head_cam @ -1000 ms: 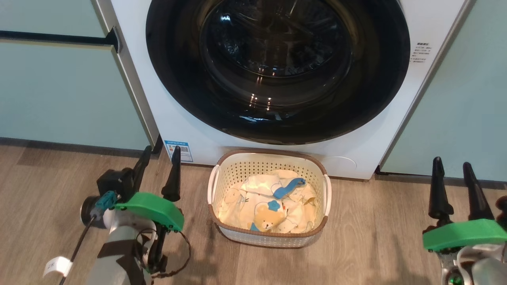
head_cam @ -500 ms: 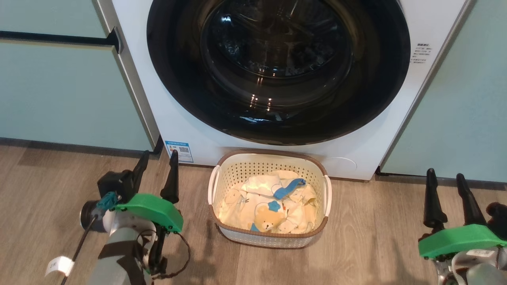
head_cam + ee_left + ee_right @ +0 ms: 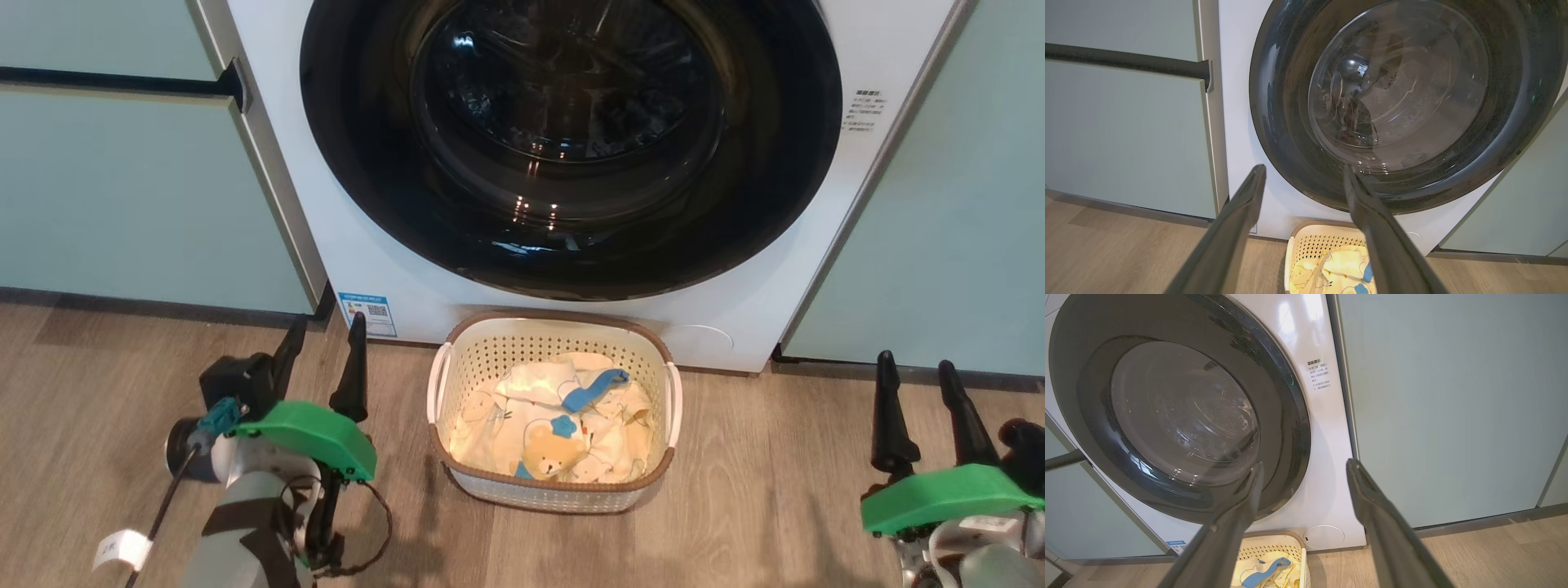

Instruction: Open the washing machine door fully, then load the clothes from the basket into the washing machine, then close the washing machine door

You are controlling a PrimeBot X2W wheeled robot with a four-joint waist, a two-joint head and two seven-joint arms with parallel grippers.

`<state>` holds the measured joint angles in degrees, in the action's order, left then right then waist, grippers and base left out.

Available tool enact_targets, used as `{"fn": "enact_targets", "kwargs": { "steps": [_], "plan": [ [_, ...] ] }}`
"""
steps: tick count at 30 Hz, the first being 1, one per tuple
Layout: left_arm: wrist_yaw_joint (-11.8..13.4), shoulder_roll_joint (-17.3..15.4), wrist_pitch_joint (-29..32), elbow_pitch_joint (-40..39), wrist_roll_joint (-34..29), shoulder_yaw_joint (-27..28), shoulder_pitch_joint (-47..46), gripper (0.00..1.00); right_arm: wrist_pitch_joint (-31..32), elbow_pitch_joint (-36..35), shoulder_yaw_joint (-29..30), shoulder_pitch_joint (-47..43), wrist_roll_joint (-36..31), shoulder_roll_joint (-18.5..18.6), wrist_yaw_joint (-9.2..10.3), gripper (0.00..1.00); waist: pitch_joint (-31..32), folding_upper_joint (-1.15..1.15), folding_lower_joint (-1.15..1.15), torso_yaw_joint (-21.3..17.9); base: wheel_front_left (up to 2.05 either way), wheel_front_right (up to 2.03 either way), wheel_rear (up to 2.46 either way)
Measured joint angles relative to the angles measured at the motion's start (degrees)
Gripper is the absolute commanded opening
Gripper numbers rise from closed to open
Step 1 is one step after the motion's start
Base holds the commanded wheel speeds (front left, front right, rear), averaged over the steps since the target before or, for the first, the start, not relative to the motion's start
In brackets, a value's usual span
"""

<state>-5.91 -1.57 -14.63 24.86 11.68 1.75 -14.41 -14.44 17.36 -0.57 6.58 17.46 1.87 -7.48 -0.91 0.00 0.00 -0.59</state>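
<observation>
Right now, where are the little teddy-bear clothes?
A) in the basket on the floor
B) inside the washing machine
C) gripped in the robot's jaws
A: the clothes lie piled in the basket, which stands on the floor before the shut washing machine door.

Likely home laundry nook, washing machine [image 3: 359, 237], green cabinets [image 3: 122, 188]
</observation>
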Motion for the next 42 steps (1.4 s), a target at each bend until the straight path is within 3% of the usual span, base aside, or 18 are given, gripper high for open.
{"fn": "enact_targets", "kwargs": {
  "steps": [33, 42],
  "plan": [
    [-0.6, 0.0, 0.0, 2.2, -0.2, -0.1, 0.0, 1.0, 0.0, 0.3, -0.1, 0.0, -0.9, 0.0, 0.0, 1.0, 0.5, 0.0, 0.0, -0.1, 0.0, 0.0, 0.0],
    [-1.0, 0.0, 0.0, 3.0, -0.2, -0.3, 0.0, 1.0, 0.0, 0.5, -0.2, 0.0, -0.8, 0.0, 0.0, 1.0, 0.5, 0.0, 0.0, -0.1, 0.17, 0.72, -0.9]
  ]
}}
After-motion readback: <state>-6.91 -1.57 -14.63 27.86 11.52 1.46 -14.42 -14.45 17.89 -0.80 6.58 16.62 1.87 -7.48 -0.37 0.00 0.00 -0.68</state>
